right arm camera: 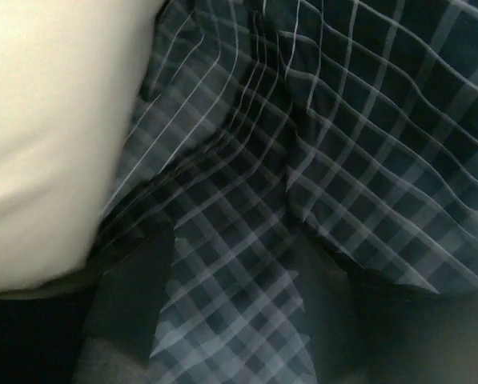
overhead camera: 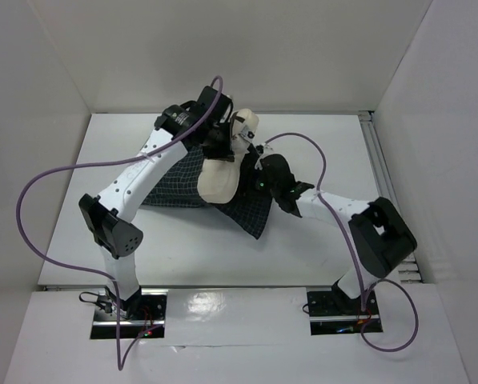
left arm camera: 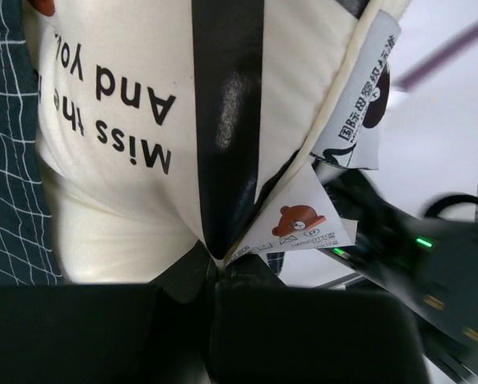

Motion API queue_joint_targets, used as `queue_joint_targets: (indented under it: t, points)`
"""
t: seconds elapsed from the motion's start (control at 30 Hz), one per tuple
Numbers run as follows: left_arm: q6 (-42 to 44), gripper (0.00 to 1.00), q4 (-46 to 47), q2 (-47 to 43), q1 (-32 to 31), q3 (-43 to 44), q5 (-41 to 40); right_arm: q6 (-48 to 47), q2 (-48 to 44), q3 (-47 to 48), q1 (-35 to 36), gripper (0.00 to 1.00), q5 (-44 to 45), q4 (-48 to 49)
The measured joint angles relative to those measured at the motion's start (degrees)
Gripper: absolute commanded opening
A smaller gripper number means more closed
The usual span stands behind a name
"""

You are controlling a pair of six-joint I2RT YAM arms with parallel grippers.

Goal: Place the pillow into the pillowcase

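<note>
The cream pillow lies partly inside the navy checked pillowcase at the table's middle, its far end raised. My left gripper is shut on the pillow's edge by its tags; the left wrist view shows the pillow with black lettering, a bear tag and the fingers clamped on the seam. My right gripper is open at the pillowcase's edge; the right wrist view shows a fold of checked cloth between the jaws and the pillow beside it.
White walls enclose the table on the left, back and right. A metal rail runs along the right edge. Purple cables loop from both arms. Bare white tabletop lies near the front.
</note>
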Motion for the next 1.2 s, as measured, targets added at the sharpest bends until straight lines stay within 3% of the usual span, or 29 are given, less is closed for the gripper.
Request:
queue_joint_targets:
  t: [0.2, 0.37, 0.4, 0.53, 0.57, 0.67, 0.87, 1.07, 1.2]
  points:
    - [0.0, 0.00, -0.6, 0.0, 0.6, 1.4, 1.1, 0.6, 7.8, 0.1, 0.5, 0.80, 2.7, 10.1]
    - [0.1, 0.00, -0.5, -0.1, 1.1, 1.4, 1.8, 1.6, 14.1, 5.1, 0.8, 0.83, 9.5, 13.1]
    - [0.1, 0.00, -0.5, -0.2, 1.2, 1.4, 1.8, 2.1, 15.8, 6.9, 0.9, 0.80, 11.4, 13.1]
    - [0.0, 0.00, -1.2, -0.7, 1.2, 1.3, 2.6, 5.2, 23.1, 15.1, 1.0, 0.46, 17.5, 13.0]
    - [0.1, 0.00, -1.5, -0.9, 1.2, 1.2, 2.7, 6.0, 24.6, 16.6, 1.1, 0.25, 18.3, 13.3]
    - [0.0, 0.00, -1.7, -1.8, 1.4, 0.4, 2.6, 7.5, 25.9, 17.5, 1.1, 0.00, 19.8, 13.4]
    - [-0.2, 0.00, 0.1, -5.7, 2.2, -5.9, 2.3, 8.0, 19.1, 9.7, 0.8, 0.00, 20.8, 13.2]
    - [-1.7, 0.00, 5.5, -7.2, 4.2, -16.8, 0.0, 4.8, 5.2, 0.7, -3.9, 0.00, 12.2, 9.4]
    - [-3.8, 0.00, 8.0, -3.7, 3.6, -20.1, -0.3, 1.6, 0.9, -1.0, -4.5, 0.00, 6.1, 6.4]
